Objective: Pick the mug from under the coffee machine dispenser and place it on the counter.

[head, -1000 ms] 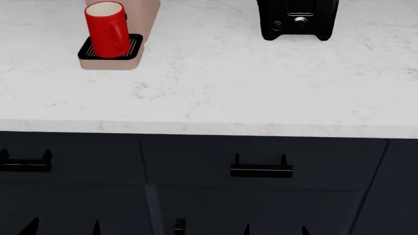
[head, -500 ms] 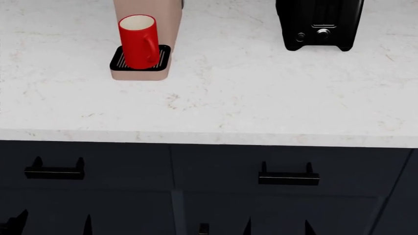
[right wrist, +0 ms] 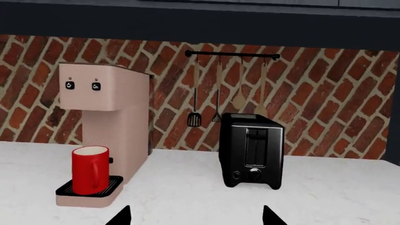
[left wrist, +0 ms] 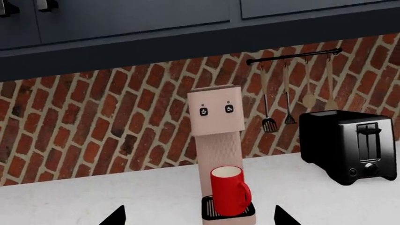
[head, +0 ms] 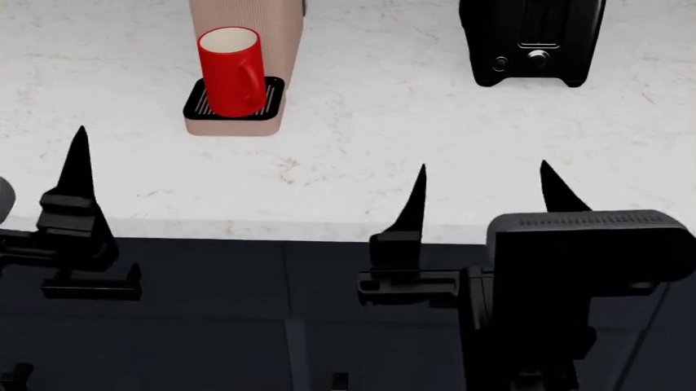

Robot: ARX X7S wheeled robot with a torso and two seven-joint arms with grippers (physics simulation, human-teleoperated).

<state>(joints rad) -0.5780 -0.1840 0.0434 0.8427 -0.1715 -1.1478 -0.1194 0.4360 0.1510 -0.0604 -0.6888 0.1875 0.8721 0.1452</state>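
Note:
The red mug [head: 231, 72] stands upright on the black slatted drip tray [head: 272, 98] of the pink coffee machine dispenser [head: 244, 20], at the back left of the white counter [head: 381, 138]. It also shows in the left wrist view [left wrist: 228, 191] and the right wrist view [right wrist: 90, 169], with its handle on the side facing the toaster. My left gripper [left wrist: 200, 218] is open and empty, well short of the mug; one of its fingers [head: 77, 175] shows over the counter's front edge. My right gripper [head: 486, 195] is open and empty near the front edge, right of the machine.
A black toaster [head: 530, 37] stands at the back right of the counter, also in the right wrist view [right wrist: 251, 150]. A brick wall with a rail of hanging utensils [right wrist: 218, 93] is behind. Dark navy cabinets with black handles [head: 93, 287] are below the counter.
Both grippers have risen from the bottom edge of the head view to the counter's front edge. The head view shifted earlier and is now steady. The mug has not moved.

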